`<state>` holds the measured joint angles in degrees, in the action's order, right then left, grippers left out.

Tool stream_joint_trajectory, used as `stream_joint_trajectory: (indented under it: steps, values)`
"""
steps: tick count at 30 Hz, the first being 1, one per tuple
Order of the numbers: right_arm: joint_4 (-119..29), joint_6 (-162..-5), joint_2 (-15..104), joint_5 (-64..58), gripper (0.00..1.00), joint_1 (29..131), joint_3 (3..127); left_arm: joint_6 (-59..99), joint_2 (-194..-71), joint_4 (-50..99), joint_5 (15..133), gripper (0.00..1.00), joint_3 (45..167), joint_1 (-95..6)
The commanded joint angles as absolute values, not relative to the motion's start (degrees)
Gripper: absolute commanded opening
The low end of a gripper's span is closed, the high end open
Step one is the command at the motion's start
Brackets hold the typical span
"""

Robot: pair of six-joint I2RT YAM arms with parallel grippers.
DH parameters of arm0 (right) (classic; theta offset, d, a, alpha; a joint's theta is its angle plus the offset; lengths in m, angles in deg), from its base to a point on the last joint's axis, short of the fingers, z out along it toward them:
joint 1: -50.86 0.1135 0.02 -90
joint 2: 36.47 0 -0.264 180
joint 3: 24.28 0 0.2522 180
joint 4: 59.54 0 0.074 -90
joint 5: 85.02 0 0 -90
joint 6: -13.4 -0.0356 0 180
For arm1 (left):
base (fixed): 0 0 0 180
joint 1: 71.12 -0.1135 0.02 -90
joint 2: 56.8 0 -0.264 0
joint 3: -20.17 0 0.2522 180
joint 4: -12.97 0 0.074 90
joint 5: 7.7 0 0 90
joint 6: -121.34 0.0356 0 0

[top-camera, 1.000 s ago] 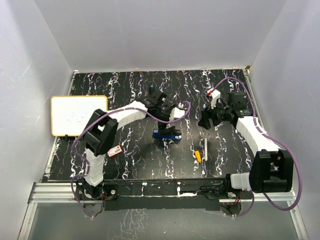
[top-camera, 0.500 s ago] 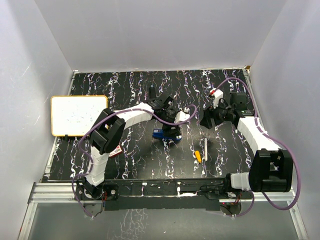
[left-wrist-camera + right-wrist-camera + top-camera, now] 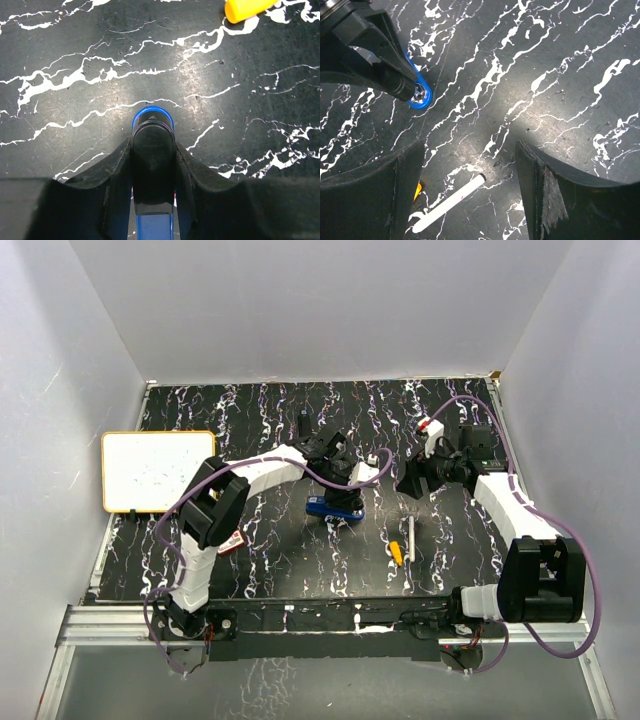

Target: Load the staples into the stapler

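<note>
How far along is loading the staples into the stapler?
Done: nothing loaded yet. The staples box lies on the table near the left arm, untouched. In hand: the left hand clamps the blue stapler by its sides, while the right hand hangs open, holding nothing. Left: opening the stapler, fetching the staples, inserting them.

Blue-and-black stapler [image 3: 335, 507], white pen [image 3: 450, 202], white-veined black marbled table [image 3: 250, 420], yellow-rimmed white board [image 3: 155, 472].

I've got a yellow-rimmed whiteboard [image 3: 155, 470] at the left edge of the marbled black table [image 3: 250, 410]. A white pen [image 3: 409, 536] lies front-centre with a yellow piece [image 3: 396, 552] just beside it (cap or tip, can't tell). A small dark item [image 3: 303, 423] sits farther back.
</note>
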<state>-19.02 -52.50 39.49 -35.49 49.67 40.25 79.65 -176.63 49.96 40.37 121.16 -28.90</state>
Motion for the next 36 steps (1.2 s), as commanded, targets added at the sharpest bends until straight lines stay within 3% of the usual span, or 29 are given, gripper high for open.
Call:
stream_joint_trajectory:
  steps: [1,10,19,28,31,36]
  values:
    - [-22.5,-51.1,37.2,-41.8,0.76,49.7,38.9,83.9,-168.7,54.9,35.0,0.00,122.0,-28.8]
    - [-40.1,-53.4,30.1,-45.4,0.76,61.4,28.6,83.0,-158.9,55.6,34.1,0.00,120.3,-30.1]
    - [-50.2,-59.1,37.0,-49.4,0.79,66.5,29.5,77.0,-154.2,53.4,32.2,0.00,118.9,-30.9]
    - [-55.4,-63.6,37.8,-51.4,0.72,68.1,29.3,75.5,-154.0,51.7,31.7,0.00,118.1,-30.9]
    - [-56.1,-62.6,37.8,-50.5,0.63,68.2,28.3,75.7,-154.0,51.4,30.5,0.00,117.7,-31.0]
    - [-52.4,-56.3,38.3,-47.4,0.40,68.1,28.2,76.2,-154.0,51.2,28.9,0.00,117.0,-31.2]
